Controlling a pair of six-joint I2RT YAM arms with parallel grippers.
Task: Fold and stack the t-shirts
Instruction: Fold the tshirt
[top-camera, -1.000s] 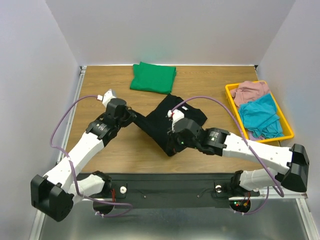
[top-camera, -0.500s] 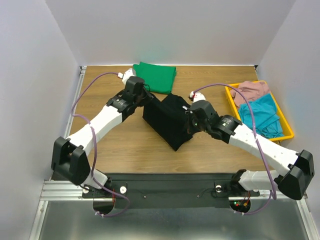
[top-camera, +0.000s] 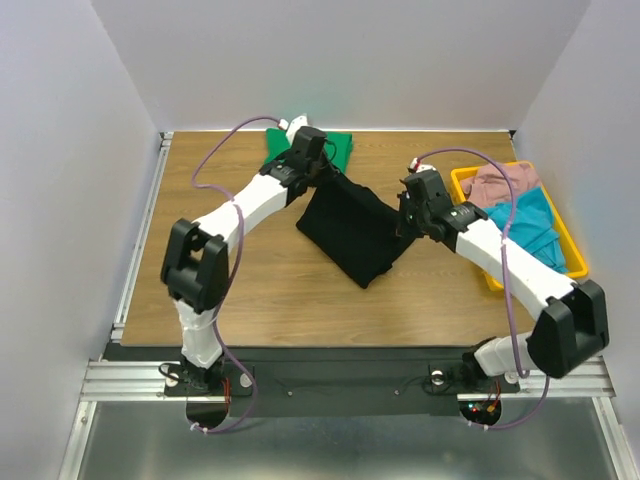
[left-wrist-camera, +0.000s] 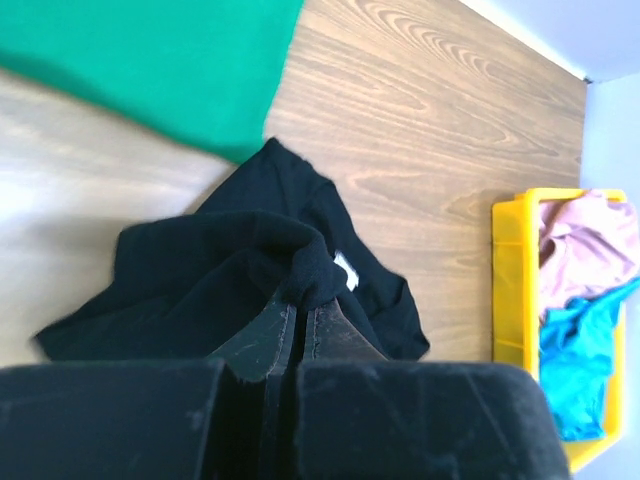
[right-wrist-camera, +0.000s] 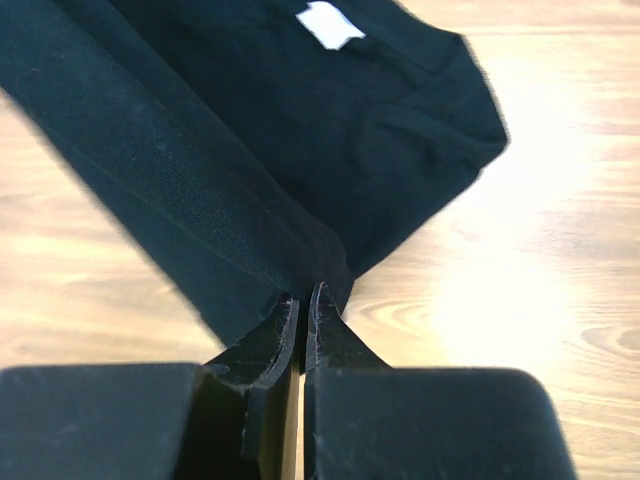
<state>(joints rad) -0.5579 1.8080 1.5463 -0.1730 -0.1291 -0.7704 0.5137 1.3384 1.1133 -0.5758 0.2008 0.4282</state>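
Carry black shirt (top-camera: 352, 228), slung above table (top-camera: 250, 290) middle with left gripper (top-camera: 324, 177) and right gripper (top-camera: 403, 227) each pinching a cloth edge in pressed-together jaws, to bare table in front and right of green shirt (top-camera: 340, 150), lay it down, release together.

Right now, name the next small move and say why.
Probably finish laying the black shirt on the table beside the green shirt and open both pincers: left pincer and right pincer each clamp it, and it hangs beside the green one.
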